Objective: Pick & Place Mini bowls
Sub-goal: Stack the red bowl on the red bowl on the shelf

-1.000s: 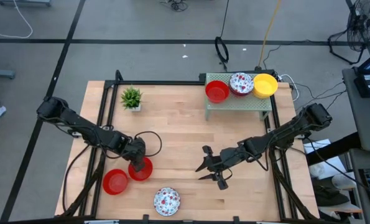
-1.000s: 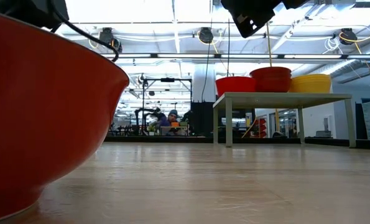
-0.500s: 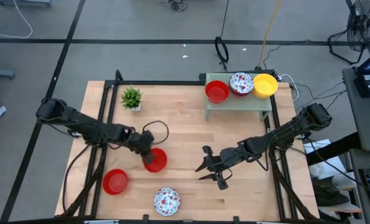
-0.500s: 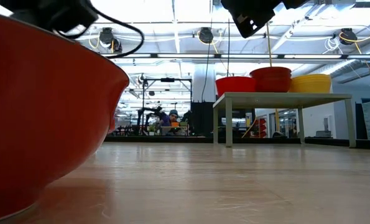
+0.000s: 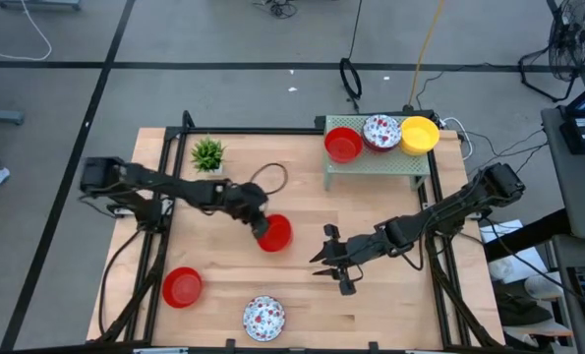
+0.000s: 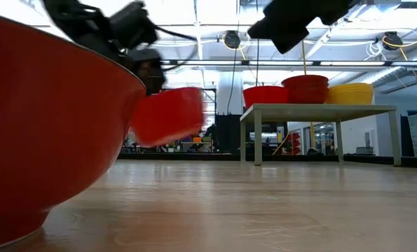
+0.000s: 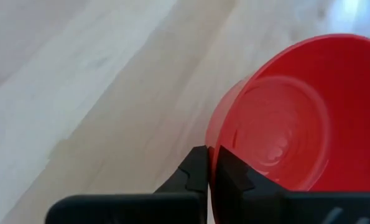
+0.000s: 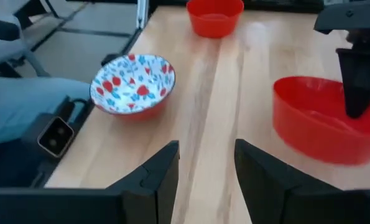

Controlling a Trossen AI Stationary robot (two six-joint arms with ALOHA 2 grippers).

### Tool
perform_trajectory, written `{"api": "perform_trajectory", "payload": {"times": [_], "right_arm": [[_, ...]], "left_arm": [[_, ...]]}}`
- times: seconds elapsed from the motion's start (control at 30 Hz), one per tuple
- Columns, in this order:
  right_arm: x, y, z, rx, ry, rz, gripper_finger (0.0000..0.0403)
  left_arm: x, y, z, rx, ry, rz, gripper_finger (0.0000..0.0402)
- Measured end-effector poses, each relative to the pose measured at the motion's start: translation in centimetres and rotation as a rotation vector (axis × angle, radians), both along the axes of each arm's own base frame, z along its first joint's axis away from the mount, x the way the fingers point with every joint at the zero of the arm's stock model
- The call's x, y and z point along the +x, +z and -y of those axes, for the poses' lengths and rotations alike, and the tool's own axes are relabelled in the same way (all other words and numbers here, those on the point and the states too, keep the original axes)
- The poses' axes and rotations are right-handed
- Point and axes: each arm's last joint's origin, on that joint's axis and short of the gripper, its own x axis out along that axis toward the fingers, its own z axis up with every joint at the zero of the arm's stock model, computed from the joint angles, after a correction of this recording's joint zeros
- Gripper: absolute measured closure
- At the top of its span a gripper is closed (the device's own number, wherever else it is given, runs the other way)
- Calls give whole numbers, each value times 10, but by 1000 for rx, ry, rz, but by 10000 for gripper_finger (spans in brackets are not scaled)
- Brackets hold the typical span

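Observation:
In the high view my left gripper [image 5: 263, 227] is shut on a plain red mini bowl [image 5: 275, 234] over the middle of the table. The low view shows that bowl [image 6: 167, 115] in the air. My right gripper [image 5: 326, 259] hovers open just right of it, touching nothing. A second red bowl [image 5: 182, 287] and a white floral-speckled bowl [image 5: 263, 317] sit on their bases near the table's near-left edge. A red bowl [image 5: 343, 145], a floral bowl [image 5: 380, 132] and a yellow bowl [image 5: 419, 135] stand on a small green shelf [image 5: 376, 162] at the far right. My left gripper pinches the red bowl's rim [image 7: 217, 144], one finger [image 7: 234, 177] inside the bowl and the other finger [image 7: 194, 174] outside its wall. The bowl is lifted clear of the table and tilted, its opening turned sideways.
A small green potted plant [image 5: 207, 153] stands at the far left of the table. The near red bowl fills the left of the low view [image 6: 47, 126]. Black frame rails run along the table's left and right edges. Bare wood [image 5: 390, 216] lies between the shelf and my right arm.
My left gripper has carried the red bowl from the near-left part of the table, beside the other red bowl, toward the right and far side, to the table's middle. The bowl has risen clear of the table and tipped. My right gripper has stayed open in place.

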Motion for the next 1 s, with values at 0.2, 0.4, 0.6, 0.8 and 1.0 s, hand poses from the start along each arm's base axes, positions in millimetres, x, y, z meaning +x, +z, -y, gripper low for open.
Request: {"api": "perform_trajectory", "payload": {"times": [0.2, 0.4, 0.6, 0.8, 1.0], "right_arm": [[-2, -4, 1, -14, -5, -48, 261], [-10, -8, 8, -96, -87, -128, 261], [-23, -4, 16, -199, -180, -178, 261], [-24, -4, 18, -233, -190, -185, 261], [-24, -4, 18, -235, -193, -187, 261]], "left_arm": [[44, 3, -3, 64, -126, -24, 391], [80, 1, -7, 124, -203, -102, 388], [102, 0, -15, 186, -215, -181, 392], [107, -2, -22, 197, -199, -226, 372], [107, -2, -22, 192, -190, -226, 369]]}}
